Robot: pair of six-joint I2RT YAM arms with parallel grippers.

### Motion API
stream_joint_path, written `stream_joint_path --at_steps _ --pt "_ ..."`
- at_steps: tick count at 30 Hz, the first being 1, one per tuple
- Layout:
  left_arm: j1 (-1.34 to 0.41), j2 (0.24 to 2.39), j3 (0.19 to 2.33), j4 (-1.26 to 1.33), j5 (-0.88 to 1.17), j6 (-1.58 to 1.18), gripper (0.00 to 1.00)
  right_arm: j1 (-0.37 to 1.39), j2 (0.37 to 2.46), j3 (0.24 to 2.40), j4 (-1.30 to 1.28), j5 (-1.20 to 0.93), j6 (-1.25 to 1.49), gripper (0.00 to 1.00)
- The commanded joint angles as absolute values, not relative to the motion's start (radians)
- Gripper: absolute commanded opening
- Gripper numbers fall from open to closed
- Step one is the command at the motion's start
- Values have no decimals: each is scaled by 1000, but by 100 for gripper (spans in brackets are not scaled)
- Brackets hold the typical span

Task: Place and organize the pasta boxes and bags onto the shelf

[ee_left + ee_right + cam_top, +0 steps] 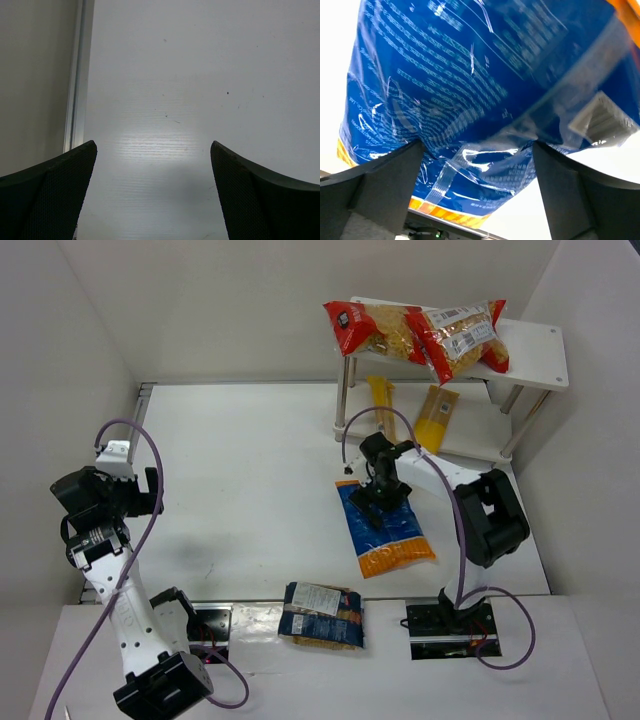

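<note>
Blue pasta bag (405, 530) beneath right tool (383, 505)

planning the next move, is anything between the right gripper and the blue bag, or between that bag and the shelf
Nothing visible. The right gripper hangs open directly over the blue bag. No object lies between the bag and the shelf, though two yellow packs occupy part of its lower board.

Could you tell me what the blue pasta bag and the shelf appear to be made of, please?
Blue pasta bag: thin glossy plastic film, judging by creases and bright glints. Shelf: flat matte white boards, possibly painted wood or laminate; legs look metal, thin and silvery.
</note>
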State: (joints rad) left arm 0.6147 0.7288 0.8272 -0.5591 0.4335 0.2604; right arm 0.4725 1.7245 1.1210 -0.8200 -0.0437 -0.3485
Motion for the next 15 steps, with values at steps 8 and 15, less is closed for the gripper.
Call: stream_joint_path --at_steps 8,15 --pt "621 716 839 -545 462 275 100 523 1868 1109 -830 -146 -419 0" --pt "621 716 839 -545 462 275 100 709 1718 1163 -830 -42 -393 0"
